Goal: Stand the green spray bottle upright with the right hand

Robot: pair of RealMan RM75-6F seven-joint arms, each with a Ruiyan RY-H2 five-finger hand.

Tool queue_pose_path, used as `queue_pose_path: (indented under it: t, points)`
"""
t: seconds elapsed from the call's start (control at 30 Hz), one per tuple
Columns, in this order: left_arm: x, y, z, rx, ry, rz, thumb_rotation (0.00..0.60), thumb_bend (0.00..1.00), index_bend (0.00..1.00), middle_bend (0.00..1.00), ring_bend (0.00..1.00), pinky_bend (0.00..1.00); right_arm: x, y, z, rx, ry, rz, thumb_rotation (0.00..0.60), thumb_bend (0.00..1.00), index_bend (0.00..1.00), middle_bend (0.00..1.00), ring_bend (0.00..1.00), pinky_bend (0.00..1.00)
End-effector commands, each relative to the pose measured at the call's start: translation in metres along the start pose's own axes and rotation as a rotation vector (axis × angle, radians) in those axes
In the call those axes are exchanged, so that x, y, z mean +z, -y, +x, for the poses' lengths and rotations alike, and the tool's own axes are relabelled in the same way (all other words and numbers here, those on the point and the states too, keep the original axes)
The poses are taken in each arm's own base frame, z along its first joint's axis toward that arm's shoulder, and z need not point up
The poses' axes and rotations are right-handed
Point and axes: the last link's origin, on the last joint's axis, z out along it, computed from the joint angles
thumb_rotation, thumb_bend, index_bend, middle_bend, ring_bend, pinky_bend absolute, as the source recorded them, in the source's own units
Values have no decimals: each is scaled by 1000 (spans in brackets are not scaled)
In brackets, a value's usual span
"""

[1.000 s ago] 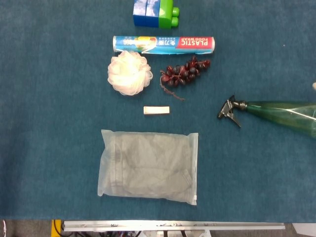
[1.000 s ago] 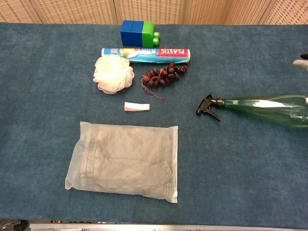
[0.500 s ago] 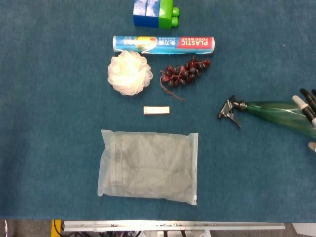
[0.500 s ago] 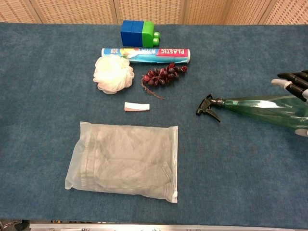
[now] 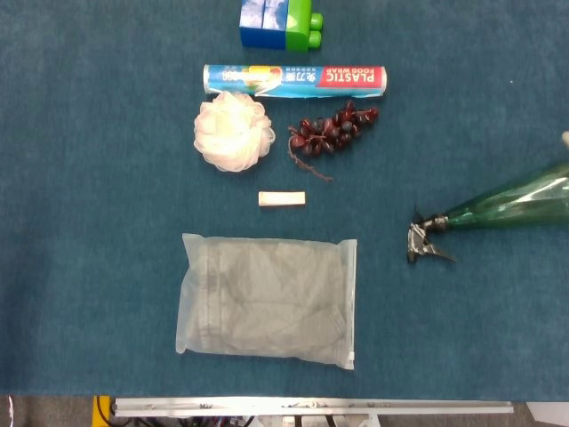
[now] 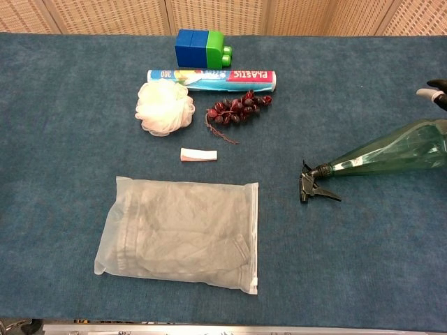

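The green spray bottle (image 5: pixel 516 203) (image 6: pixel 391 153) lies slanted at the table's right side. Its black trigger nozzle (image 6: pixel 311 187) points down-left onto the blue cloth, and its thick end reaches toward the right edge of both views. My right hand (image 6: pixel 436 94) is mostly out of frame. Only a fingertip shows above the bottle in the chest view, and a pale sliver of the right hand (image 5: pixel 565 138) shows in the head view. My left hand is in neither view.
A clear bag of grey cloth (image 5: pixel 267 307) lies front centre. Behind it are a small tan block (image 5: pixel 282 198), a white bath pouf (image 5: pixel 234 131), dark red grapes (image 5: pixel 331 132), a plastic wrap box (image 5: pixel 295 80) and blue-green blocks (image 5: pixel 278 23).
The bottle lay flat with my right hand's fingers spread over it. Now its thick end has swung toward the back, the nozzle has swung toward the front and rolled downward, and the hand has drawn back to the frame's edge.
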Motion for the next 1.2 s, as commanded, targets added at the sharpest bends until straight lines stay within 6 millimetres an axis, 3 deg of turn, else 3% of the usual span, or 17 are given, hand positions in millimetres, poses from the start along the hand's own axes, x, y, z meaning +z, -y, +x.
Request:
queue_pose_path:
  t: [0.03, 0.47, 0.67, 0.8, 1.2]
  points:
    - [0, 0, 0, 1, 1, 1, 600, 601, 314, 568, 541, 960, 4, -5, 4, -6, -5, -15, 600, 0, 0, 0, 0, 22]
    - [1, 0, 0, -2, 3, 3, 600, 601, 314, 569, 541, 960, -30, 2, 37, 150, 70, 51, 600, 0, 0, 0, 0, 22]
    - [1, -1, -1, 0, 5, 1, 600, 601, 314, 568, 541, 960, -38, 15, 47, 156, 138, 106, 600, 0, 0, 0, 0, 22]
    - [1, -1, 0, -2, 4, -1, 600, 601, 314, 568, 541, 960, -34, 27, 44, 128, 192, 132, 600, 0, 0, 0, 0, 22]
    - [-1, 0, 6, -14, -11, 1, 600, 601, 314, 569, 541, 960, 7, 63, 25, 115, 223, 153, 600, 0, 0, 14, 0, 52]
